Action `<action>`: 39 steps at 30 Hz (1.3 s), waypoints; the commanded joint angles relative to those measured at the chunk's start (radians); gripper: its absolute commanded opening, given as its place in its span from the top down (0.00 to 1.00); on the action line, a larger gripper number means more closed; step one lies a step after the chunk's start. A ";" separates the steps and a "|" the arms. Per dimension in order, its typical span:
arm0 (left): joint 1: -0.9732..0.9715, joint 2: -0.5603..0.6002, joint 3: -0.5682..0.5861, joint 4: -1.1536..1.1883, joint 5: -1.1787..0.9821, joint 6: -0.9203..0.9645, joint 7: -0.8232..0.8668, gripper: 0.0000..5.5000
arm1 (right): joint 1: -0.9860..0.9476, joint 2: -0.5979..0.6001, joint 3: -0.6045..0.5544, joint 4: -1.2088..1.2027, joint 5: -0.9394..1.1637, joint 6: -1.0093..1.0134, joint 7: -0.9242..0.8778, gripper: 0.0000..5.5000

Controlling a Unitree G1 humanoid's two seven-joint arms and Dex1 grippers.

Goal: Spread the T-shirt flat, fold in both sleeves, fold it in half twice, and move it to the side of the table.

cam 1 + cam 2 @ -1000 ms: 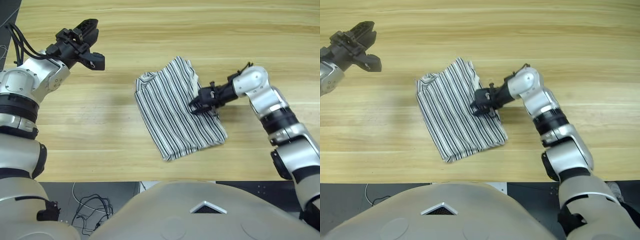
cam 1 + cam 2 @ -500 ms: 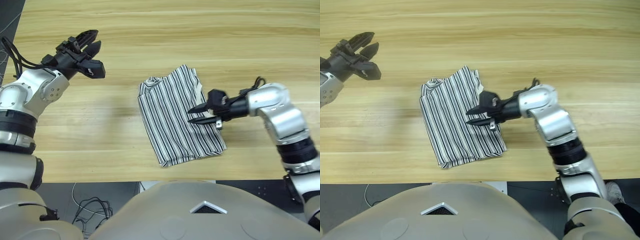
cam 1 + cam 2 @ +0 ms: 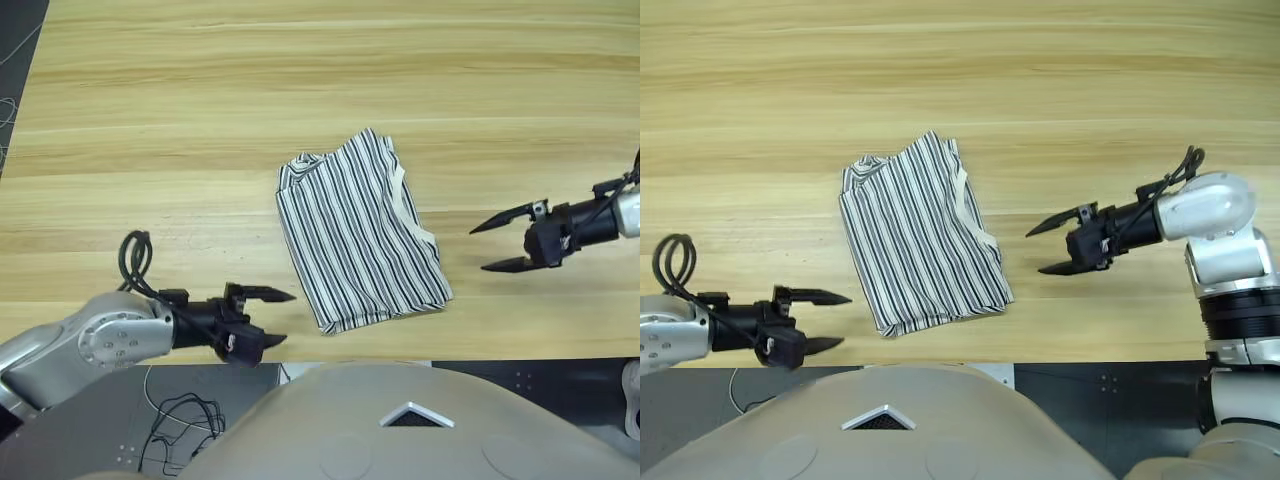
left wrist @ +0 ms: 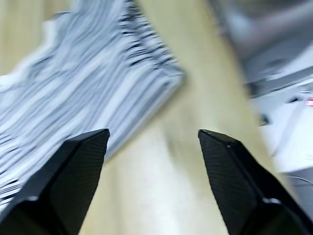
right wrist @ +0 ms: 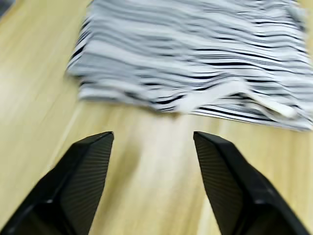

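A wooden table (image 3: 200, 100) was seen spanning the view. The striped T-shirt (image 3: 355, 235) was found lying on it, folded into a compact, slightly skewed rectangle near the front edge, between the two arms; how many layers it held could not be made out. The right gripper (image 3: 478, 250) was held over the wood to the shirt's right, apart from it, fingers spread wide. The left gripper (image 3: 289, 317) was placed at the front edge near the shirt's left corner, likewise spread and empty.

Bright, even light; soft shadows
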 commanded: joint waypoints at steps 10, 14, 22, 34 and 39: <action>-0.068 -0.341 -0.011 0.139 0.503 -0.123 -0.007 0.27 | -0.135 0.159 0.132 0.494 -0.260 -0.967 -0.351 0.32; -0.055 -0.382 -0.001 0.154 0.518 -0.150 -0.013 0.27 | -0.141 0.170 0.151 0.501 -0.378 -0.969 -0.484 0.32; -0.074 -0.464 -0.015 0.187 0.539 -0.185 -0.045 0.27 | -0.163 0.180 0.183 0.500 -0.594 -0.968 -0.722 0.32; -0.109 -0.547 -0.025 0.305 0.564 -0.240 -0.040 0.39 | -0.198 0.171 0.240 0.556 -0.848 -0.949 -0.919 0.39; -0.108 -0.550 -0.020 0.305 0.554 -0.242 -0.053 0.56 | -0.203 0.158 0.287 0.573 -0.873 -0.944 -0.962 0.59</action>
